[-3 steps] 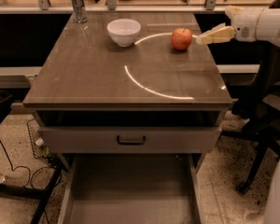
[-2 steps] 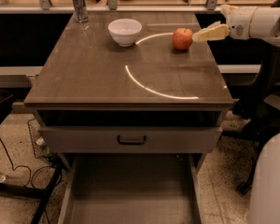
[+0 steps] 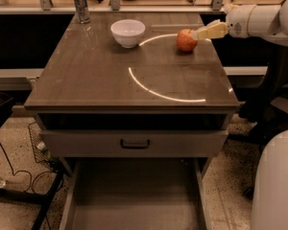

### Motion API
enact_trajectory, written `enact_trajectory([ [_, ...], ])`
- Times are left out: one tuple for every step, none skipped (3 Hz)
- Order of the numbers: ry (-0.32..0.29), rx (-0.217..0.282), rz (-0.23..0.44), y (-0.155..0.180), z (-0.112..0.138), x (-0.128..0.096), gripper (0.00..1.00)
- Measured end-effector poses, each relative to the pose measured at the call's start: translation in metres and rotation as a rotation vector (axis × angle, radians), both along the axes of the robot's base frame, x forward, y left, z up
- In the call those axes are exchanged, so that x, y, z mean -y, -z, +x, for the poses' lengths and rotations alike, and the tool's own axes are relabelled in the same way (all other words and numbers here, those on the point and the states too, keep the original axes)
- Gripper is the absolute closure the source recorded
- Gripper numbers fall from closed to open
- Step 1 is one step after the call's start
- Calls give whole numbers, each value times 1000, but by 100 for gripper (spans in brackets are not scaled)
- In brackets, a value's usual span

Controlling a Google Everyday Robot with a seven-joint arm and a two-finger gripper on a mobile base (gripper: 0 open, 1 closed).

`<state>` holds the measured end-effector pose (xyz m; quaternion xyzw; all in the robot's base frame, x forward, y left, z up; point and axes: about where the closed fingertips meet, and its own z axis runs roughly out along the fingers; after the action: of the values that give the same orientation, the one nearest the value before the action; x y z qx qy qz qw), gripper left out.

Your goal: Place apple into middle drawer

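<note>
Since a second ago the gripper (image 3: 204, 32) has crept left and up a bit, so its yellowish tip now sits right at the apple's (image 3: 186, 40) upper right edge. It was a small gap away before. A white rounded chunk of the robot (image 3: 278, 186) is also in view at the lower right of the frame. The apple itself hasn't budged.

Biggest thing here is the cabinet (image 3: 86, 80), with a brown glossy top filling the middle of the frame and a bright curved streak of light (image 3: 158, 94) across it. Below that, at the bottom centre, the middle drawer (image 3: 134, 195) is pulled out with its plain flat bottom showing. Just above it is the grey drawer front (image 3: 77, 143) with the dark handle (image 3: 135, 143).

The white arm (image 3: 259, 20) reaches in from the upper right edge. Honestly I can't tell how far open the gripper is, or whether it actually has hold of the apple — it's touching or very nearly so, that's all I can make out.

A white bowl (image 3: 128, 32) sits on the top toward the back, left of the apple and apart from it. The apple is on the cabinet top, back right — not in the drawer. A tall glass (image 3: 80, 4) stands at the back left corner.
</note>
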<state>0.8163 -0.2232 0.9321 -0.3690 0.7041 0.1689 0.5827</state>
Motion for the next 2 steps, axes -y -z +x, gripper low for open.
enact_trajectory([
  [27,-36,28,20,2,-6,0],
  [12,-72,80,37,2,-16,0],
])
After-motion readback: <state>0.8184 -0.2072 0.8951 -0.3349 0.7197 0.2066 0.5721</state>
